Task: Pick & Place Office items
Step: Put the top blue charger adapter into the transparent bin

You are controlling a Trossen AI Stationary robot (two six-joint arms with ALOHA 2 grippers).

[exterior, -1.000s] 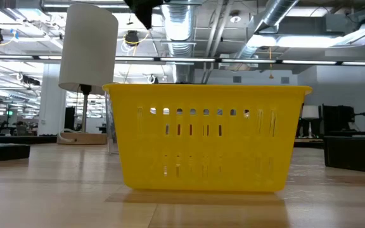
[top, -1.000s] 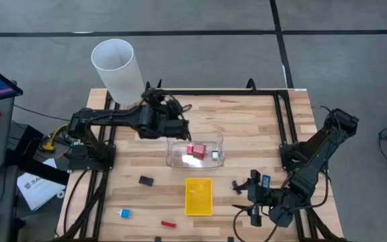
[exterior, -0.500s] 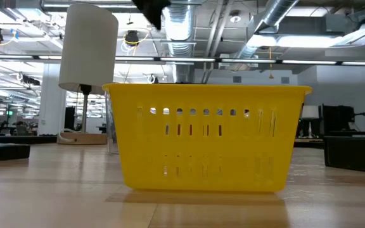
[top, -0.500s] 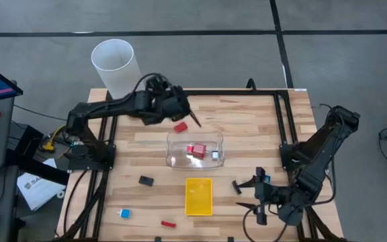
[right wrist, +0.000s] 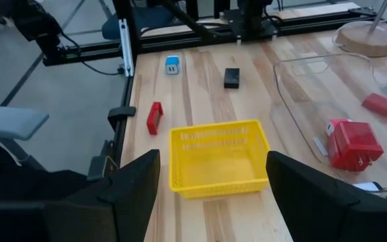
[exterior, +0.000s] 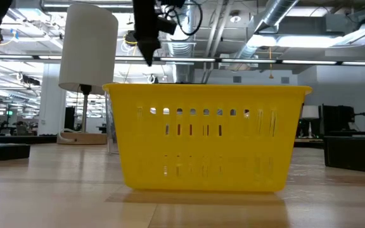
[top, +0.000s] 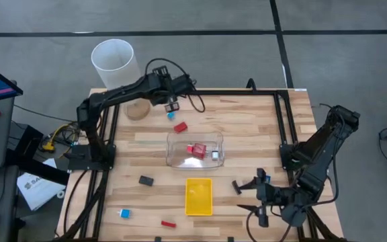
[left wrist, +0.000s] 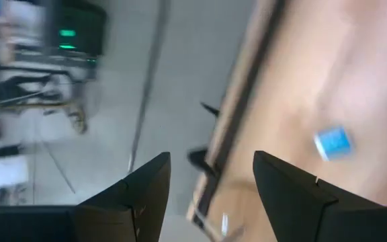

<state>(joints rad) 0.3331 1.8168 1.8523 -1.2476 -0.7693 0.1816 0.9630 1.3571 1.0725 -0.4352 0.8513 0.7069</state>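
Observation:
My left gripper [top: 172, 103] hangs open and empty over the table's far left part; it also shows in the left wrist view [left wrist: 210, 161] and the low view [exterior: 148, 50]. Just near of it, a blue-and-white bit [top: 170, 114] and a red block [top: 179, 126] lie on the wood. The clear tray [top: 180, 158] holds a red block [top: 195, 149] and a blue-and-white bit [top: 215, 155]. A black bit [top: 146, 180], a blue bit [top: 124, 214] and a red stick [top: 168, 224] lie at the near left. My right gripper [top: 250, 198] waits open at the near right.
The yellow tray [top: 198, 195] stands near of the clear tray, in front of my right gripper [right wrist: 213, 153]. The tall white cylinder [top: 116, 67] leans out over the far left corner on its round wooden base [top: 138, 109]. Black frame rails run along the table's edges.
My left gripper has swung from just far-left of the clear tray toward the table's far edge. The red block and the blue-and-white bit that its arm covered now show on the wood.

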